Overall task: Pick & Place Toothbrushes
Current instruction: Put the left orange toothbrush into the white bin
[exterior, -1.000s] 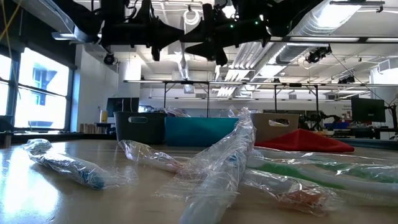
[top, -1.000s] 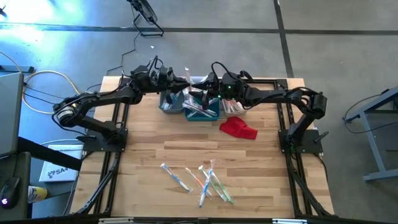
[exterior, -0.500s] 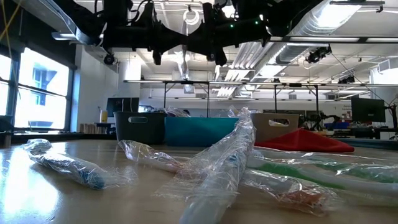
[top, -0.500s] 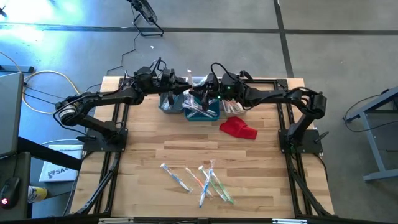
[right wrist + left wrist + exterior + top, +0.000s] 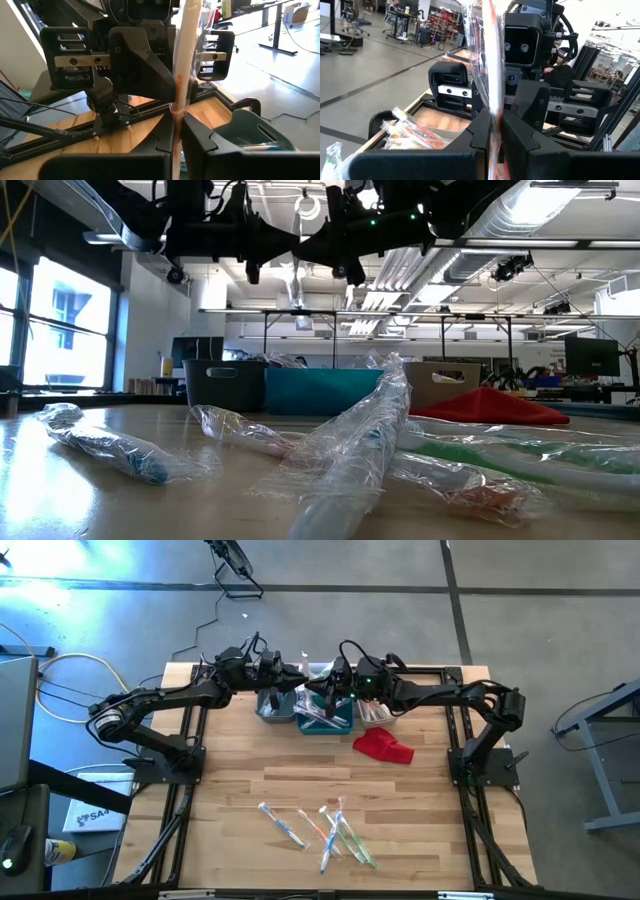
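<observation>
Ideally, both claws — each clenched on one wrapped toothbrush at upper centre — part slowly, one releasing first.

A red cloth lay on the wooden table, near three small bins at the far edge: a grey bin, a teal bin and a white bin.

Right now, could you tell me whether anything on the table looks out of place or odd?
One wrapped toothbrush is pinched by both the left gripper and the right gripper at once, above the bins. Several toothbrushes lie scattered, some crossed, at the near edge, and a red cloth sits crumpled.
</observation>
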Tool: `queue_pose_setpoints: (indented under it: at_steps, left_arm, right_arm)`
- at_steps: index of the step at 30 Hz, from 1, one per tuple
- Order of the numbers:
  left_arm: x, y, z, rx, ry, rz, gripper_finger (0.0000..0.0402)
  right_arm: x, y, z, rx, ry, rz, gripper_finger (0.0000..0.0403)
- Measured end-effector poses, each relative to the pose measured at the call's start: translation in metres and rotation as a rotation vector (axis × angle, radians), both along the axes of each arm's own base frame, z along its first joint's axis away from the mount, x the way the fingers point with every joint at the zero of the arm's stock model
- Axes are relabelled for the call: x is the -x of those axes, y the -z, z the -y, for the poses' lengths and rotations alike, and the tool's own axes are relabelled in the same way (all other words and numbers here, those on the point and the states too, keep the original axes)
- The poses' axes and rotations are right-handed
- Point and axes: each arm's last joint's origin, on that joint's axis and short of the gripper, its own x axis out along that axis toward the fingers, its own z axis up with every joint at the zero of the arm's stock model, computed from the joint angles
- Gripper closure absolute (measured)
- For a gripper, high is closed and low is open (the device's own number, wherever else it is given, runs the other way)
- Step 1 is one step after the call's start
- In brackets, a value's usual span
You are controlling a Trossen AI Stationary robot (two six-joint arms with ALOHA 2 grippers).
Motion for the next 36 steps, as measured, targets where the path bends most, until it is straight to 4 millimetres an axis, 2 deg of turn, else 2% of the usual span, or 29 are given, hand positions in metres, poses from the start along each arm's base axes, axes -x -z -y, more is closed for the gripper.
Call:
queue_pose_setpoints:
  at_steps: [7, 11, 23, 28, 33, 36]
  left_arm:
    - [0.0, 0.0, 0.0, 0.002, -0.012, -0.001, 0.037]
    - [0.0, 0.001, -0.001, 0.009, -0.049, -0.003, 0.0353]
    - [0.003, -0.001, -0.004, -0.012, -0.078, -0.009, 0.0209]
    - [0.015, -0.006, -0.013, 0.008, -0.103, 0.004, 0.0193]
    - [0.028, -0.007, -0.026, 0.088, -0.108, 0.009, 0.0192]
    - [0.031, -0.003, -0.03, 0.125, -0.116, -0.02, 0.0192]
  right_arm:
    - [0.0, 0.0, 0.0, 0.0, 0.001, 0.0, 0.0395]
    - [0.0, 0.0, 0.001, 0.0, 0.01, -0.001, 0.0395]
    - [0.004, 0.002, 0.009, -0.006, 0.049, -0.022, 0.0397]
    - [0.019, -0.008, 0.018, 0.001, 0.114, -0.082, 0.0397]
    - [0.047, -0.028, 0.02, 0.036, 0.221, -0.169, 0.0397]
    - [0.072, -0.046, 0.015, 0.064, 0.281, -0.238, 0.0397]
